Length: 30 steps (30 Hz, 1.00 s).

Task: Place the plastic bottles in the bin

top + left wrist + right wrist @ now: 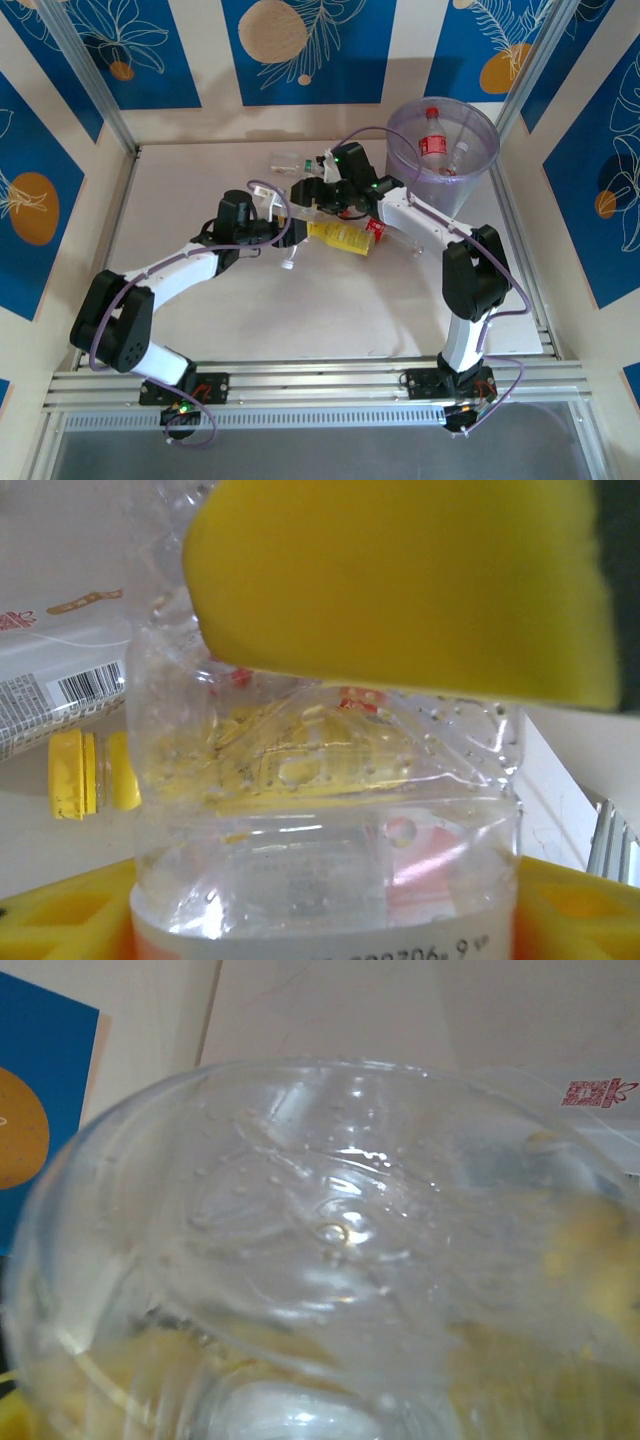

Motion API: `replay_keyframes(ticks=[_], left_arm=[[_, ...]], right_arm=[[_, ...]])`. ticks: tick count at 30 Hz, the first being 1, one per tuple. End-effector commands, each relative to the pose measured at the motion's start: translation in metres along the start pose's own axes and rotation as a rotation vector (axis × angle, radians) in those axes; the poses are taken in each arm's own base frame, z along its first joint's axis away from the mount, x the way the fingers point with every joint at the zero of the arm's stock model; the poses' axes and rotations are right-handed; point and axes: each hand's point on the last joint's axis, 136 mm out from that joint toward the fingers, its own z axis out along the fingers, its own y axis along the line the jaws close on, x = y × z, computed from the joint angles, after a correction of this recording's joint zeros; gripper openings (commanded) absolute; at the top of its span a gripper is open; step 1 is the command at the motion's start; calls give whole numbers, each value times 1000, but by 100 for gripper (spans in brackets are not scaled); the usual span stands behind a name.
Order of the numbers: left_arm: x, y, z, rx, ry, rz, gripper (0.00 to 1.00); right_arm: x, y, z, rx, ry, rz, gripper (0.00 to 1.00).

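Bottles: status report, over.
Left fingers either side of clear bottle, grip unclear. Right fingers close by, state unclear. Red-labelled bottle in bin. Yellow bottle loose on table.

Pale purple on the bin [455, 195], red label on the clear bottle [432, 138] inside, yellow bottle [338, 237] against white worktop [180, 200].

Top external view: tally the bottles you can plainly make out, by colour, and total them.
Yellow bottle: 1
Red-labelled bottle, inside the bin: 1
Clear bottle, at the back: 1
Clear bottle, at the left gripper: 1
Total: 4; any others are too unclear to count.
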Motion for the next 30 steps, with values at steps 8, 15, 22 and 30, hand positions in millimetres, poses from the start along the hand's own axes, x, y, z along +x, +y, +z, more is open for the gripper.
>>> replay_keyframes(ticks=[8, 15, 22, 30], left_arm=[[-18, -39, -28, 84, -56, 71, 100], [-36, -63, -65, 60, -102, 77, 100], [-41, -51, -75, -38, -125, 4, 100], [-10, 14, -53, -267, -56, -231, 100]], right_arm=[[-34, 13, -29, 27, -66, -77, 52], [-78, 28, -84, 71, -179, -195, 51], [-124, 43, -152, 156, -333, -325, 49], [-158, 42, -241, 286, -509, -391, 47]])
